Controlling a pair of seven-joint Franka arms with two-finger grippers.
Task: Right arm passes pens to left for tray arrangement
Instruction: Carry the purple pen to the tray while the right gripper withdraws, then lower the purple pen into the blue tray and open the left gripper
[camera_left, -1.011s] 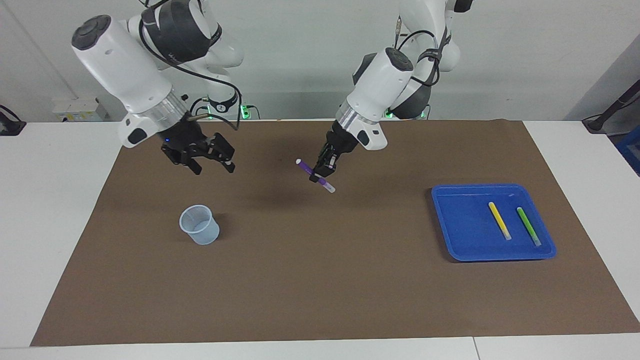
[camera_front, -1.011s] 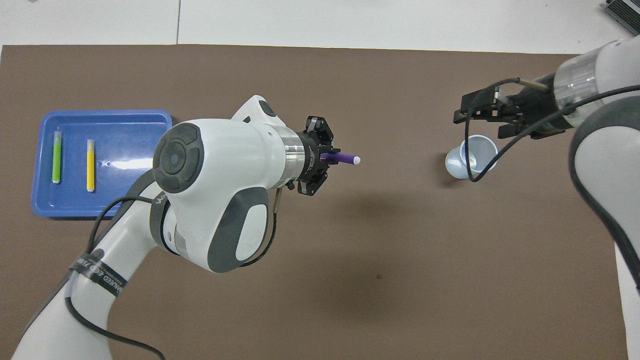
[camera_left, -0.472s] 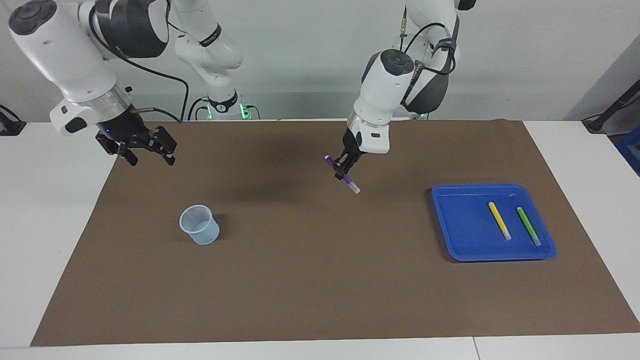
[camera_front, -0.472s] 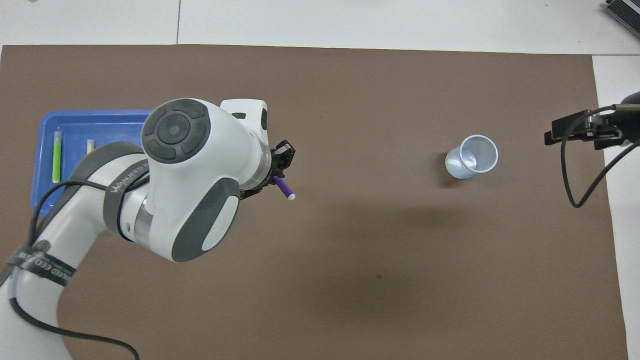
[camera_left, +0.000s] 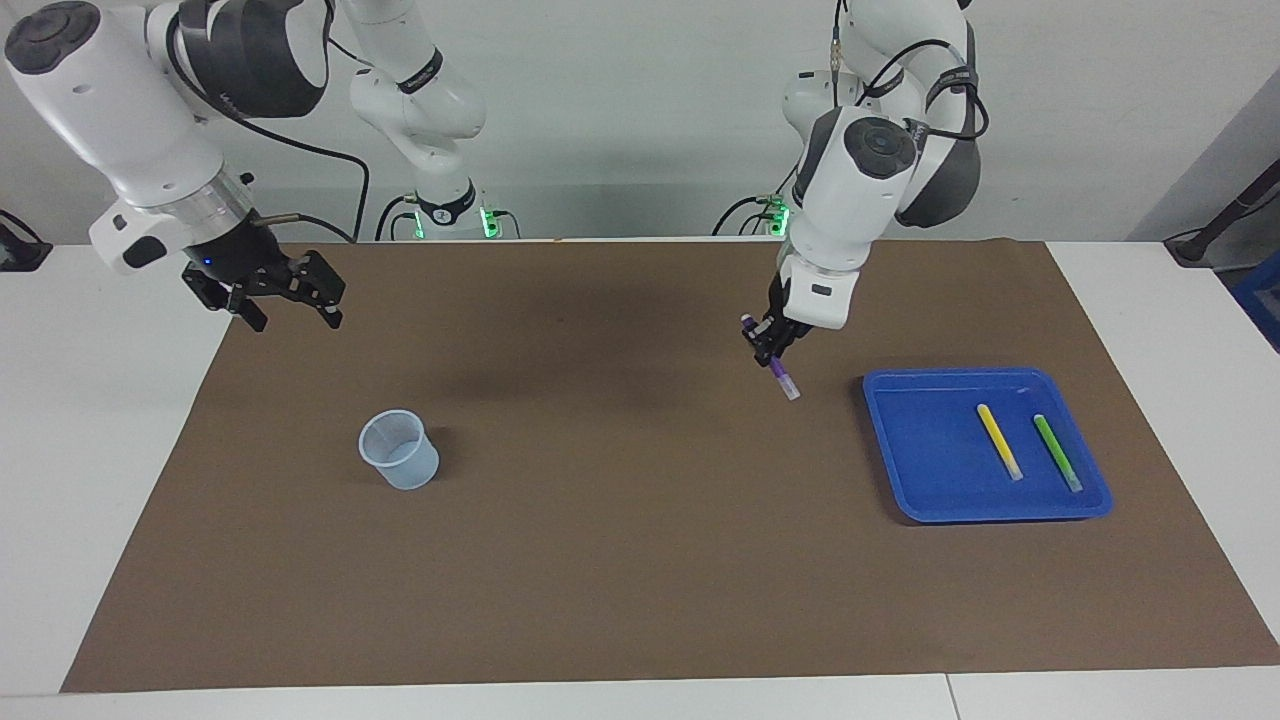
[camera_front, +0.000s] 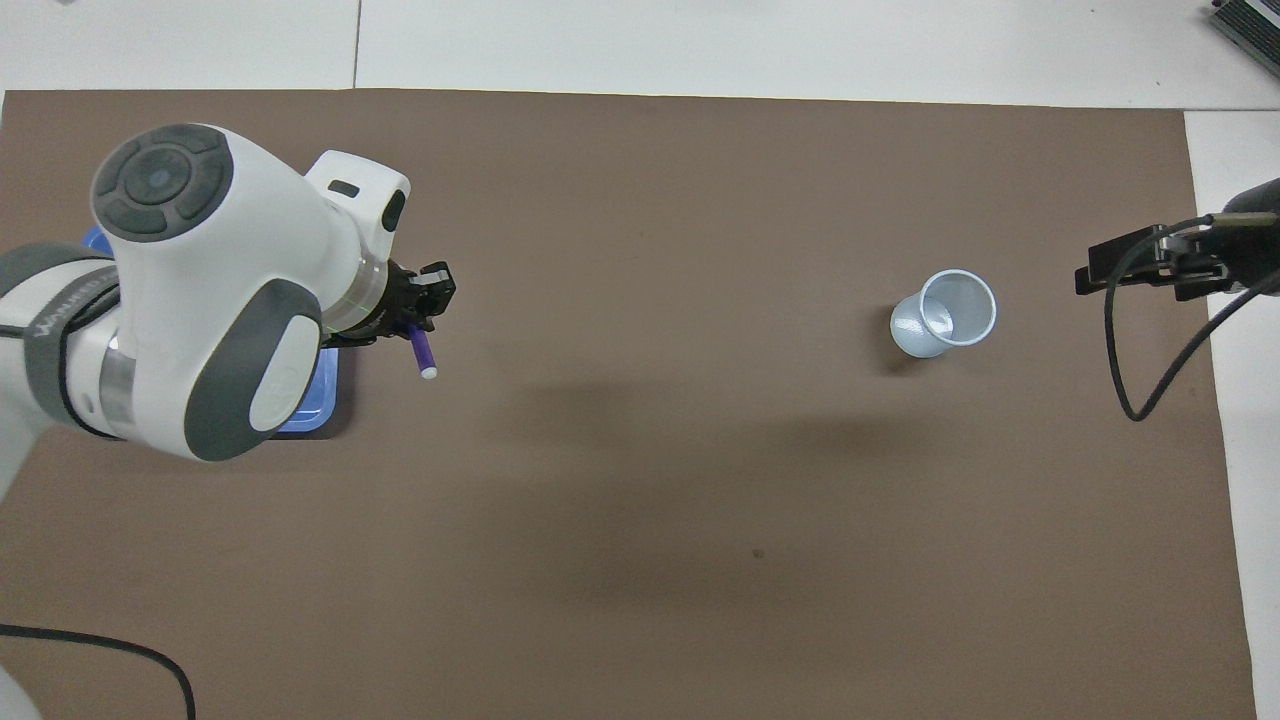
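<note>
Nearly done. Facing view: yellow pen and green pen lie in the tray; left gripper clamps the purple pen above the mat beside the tray; right gripper waits, jaws spread. Overhead view: purple pen not yet over the tray; cup looks empty.

The purple pen is gripped by the left gripper and hangs tilted in the air over the brown mat, just beside the blue tray, with its whitish end pointing down. In the tray, the yellow pen and the green pen are laid side by side, apart from each other. The right gripper is held with its fingers spread over the mat's edge at the right arm's end. A pale cup stands upright on the mat.
</note>
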